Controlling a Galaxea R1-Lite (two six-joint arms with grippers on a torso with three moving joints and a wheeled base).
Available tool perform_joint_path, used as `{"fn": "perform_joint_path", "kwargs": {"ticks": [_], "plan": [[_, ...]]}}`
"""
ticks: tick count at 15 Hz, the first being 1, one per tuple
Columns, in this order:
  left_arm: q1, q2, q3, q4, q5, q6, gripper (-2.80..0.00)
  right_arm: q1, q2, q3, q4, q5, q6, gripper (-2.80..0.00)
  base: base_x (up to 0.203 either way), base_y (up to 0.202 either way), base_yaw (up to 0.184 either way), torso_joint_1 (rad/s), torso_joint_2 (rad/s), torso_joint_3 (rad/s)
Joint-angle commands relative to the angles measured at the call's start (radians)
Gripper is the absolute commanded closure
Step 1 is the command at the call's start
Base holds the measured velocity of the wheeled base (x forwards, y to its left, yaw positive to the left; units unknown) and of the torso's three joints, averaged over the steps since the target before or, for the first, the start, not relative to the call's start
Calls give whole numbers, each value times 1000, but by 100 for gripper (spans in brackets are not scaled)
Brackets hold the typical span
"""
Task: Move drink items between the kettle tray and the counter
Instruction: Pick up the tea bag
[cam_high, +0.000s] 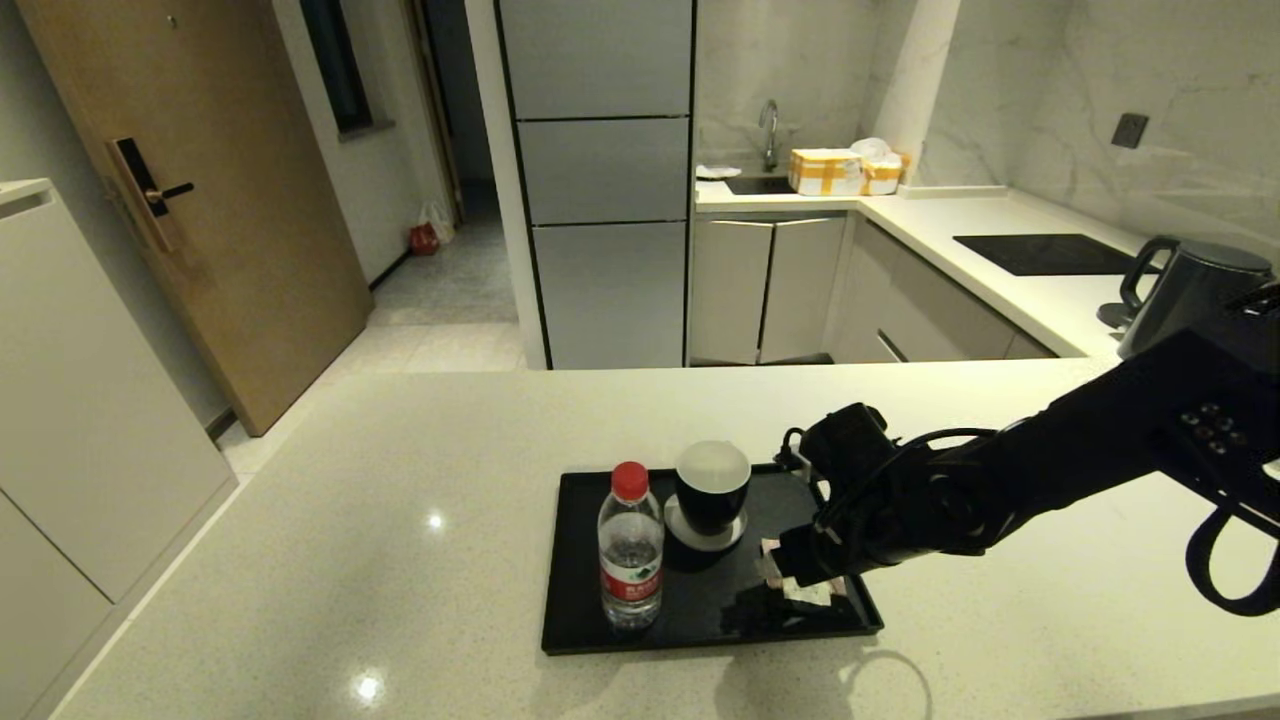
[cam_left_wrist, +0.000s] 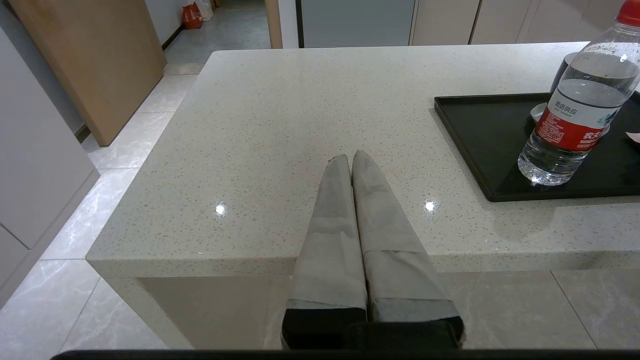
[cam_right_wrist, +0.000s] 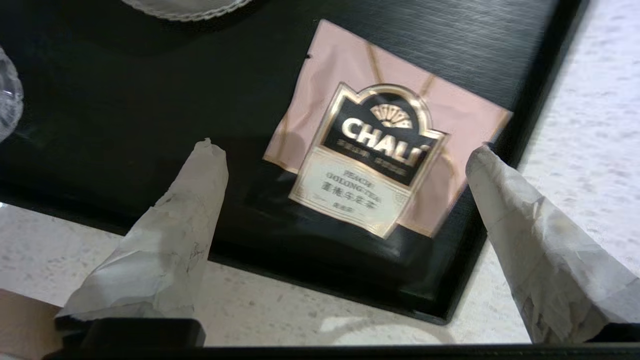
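Tea sachet (cam_right_wrist: 380, 150): flat square packet, pink-beige foil with a dark gold-edged logo panel; lies flat in the near right corner of the kettle tray (cam_high: 585, 560), one corner close against the rim.

Right gripper (cam_right_wrist: 345, 155): above the sachet, its taped fingers (cam_right_wrist: 170, 235) spread wide, one on each side of the packet; nothing held.

Risk, as a judgement: the packet is thin and lies flush on a hard surface, so fingertips may slide over it, or push it against the rim and crumple it instead of lifting it. The far-side finger sits near the tray's raised edge and could catch on that edge or shift the tray as it descends. Glossy foil may slip from a light pinch.

Water bottle (cam_high: 631, 555): small, clear ribbed plastic, red cap, red label; upright at the near left of the tray. A nudged tray could topple it.

Cup (cam_high: 711, 490): black outside, white inside, on a round grey coaster; far middle of the tray, just beside the bottle.

Kettle tray: flat black rectangle, low rim, finely grained surface.

Counter (cam_high: 400, 520): pale cream stone, fine speckles, glossy, with lamp reflections.

Left gripper (cam_left_wrist: 350, 160): low at the counter's near edge, well left of the tray, taped fingers pressed together, idle.

Kettle (cam_high: 1190, 295): dark grey, far right on the counter.
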Motion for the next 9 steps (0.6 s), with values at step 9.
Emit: {"fn": "perform_joint_path", "kwargs": {"ticks": [9], "plan": [[0,-2,2,0,1,0,0,-15,33,1,-3,-1,5,-280,0,0,0,0,0,0]]}}
